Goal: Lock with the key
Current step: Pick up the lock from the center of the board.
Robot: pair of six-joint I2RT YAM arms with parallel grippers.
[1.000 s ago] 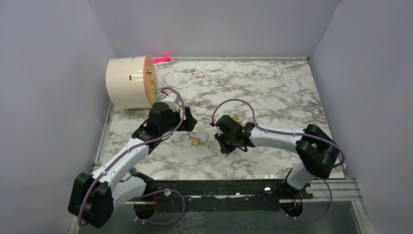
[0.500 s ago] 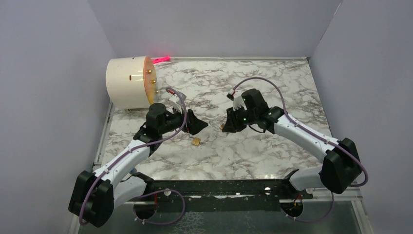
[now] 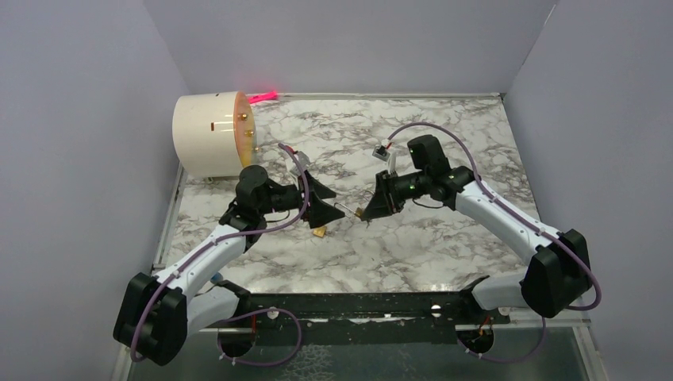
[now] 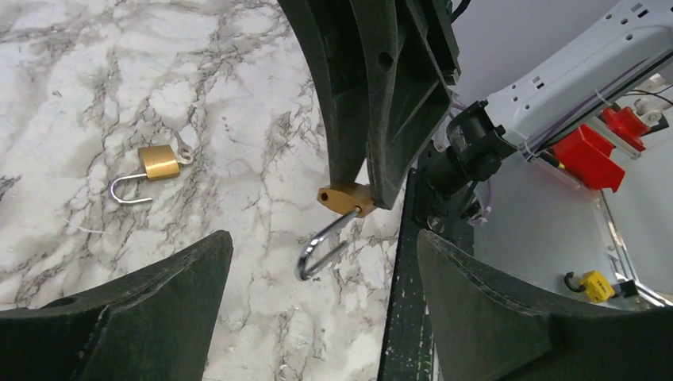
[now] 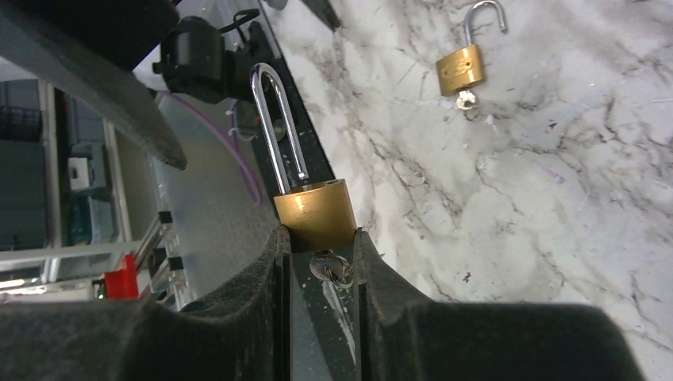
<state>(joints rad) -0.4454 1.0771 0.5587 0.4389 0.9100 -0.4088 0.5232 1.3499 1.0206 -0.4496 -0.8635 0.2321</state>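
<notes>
**Around the marble table**

A grey-veined marble table point(image 3: 428, 254) sits inside plain grey walls point(image 3: 357, 40). At its far left corner a cream drum point(image 3: 202, 135) lies on its side, its tan face point(image 3: 245, 131) studded with small brass pegs. Just behind it a pink spot point(image 3: 264, 96) glows at the back wall, perhaps a light; it is too small to tell. A black rail point(image 3: 357, 304) runs along the near edge.
</notes>
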